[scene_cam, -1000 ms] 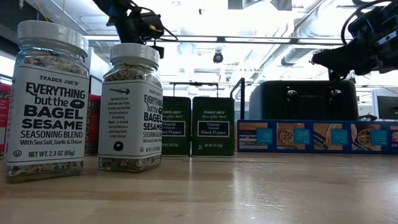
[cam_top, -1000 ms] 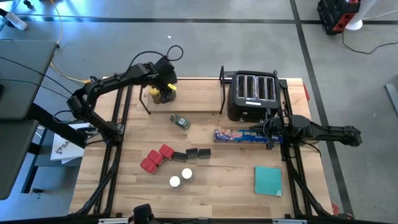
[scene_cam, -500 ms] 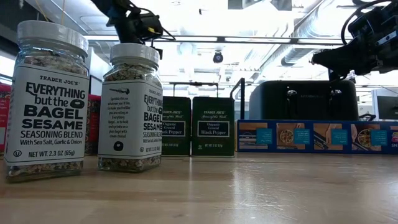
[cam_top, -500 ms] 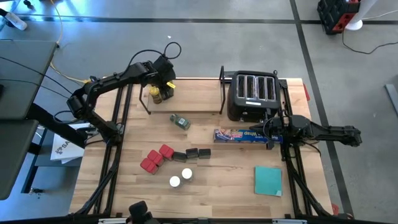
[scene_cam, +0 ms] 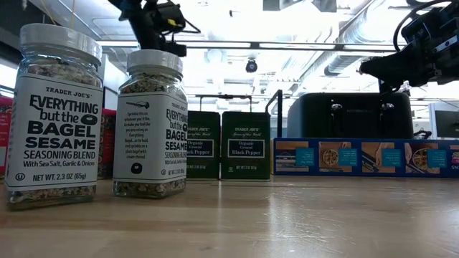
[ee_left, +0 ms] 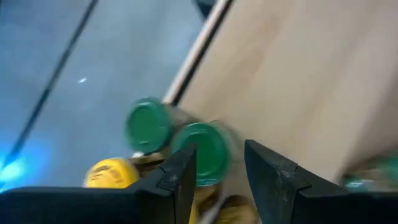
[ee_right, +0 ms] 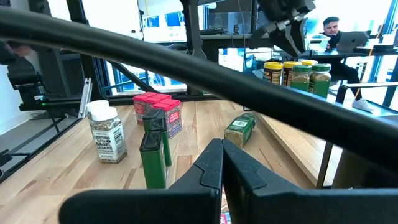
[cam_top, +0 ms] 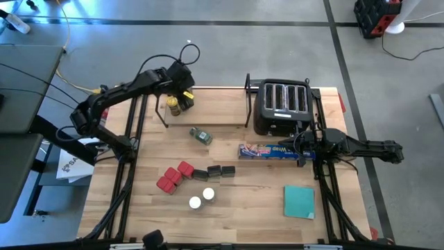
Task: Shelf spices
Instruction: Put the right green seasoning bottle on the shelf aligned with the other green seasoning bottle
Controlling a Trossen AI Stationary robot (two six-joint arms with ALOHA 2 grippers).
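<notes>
- Left gripper (cam_top: 182, 89) hovers over the shelf (cam_top: 208, 123) at its left end, fingers (ee_left: 180, 174) apart, holding nothing, right above the green-lidded jars (ee_left: 200, 152).
- Five jars, three yellow-lidded (ee_right: 273, 71) and two green-lidded, stand bunched on the shelf's left end.
- One green-lidded jar (cam_top: 201, 135) lies on its side on the table (cam_top: 257, 187), just in front of the shelf.
- Red tins (cam_top: 173, 177), black containers (cam_top: 214, 171) and white-capped jars (cam_top: 201, 198) sit mid-table, well apart from the shelf.
- Right gripper (cam_top: 300, 144) waits by the blue wrap box (cam_top: 267, 151), fingers (ee_right: 208, 165) pressed together, probably empty.
</notes>
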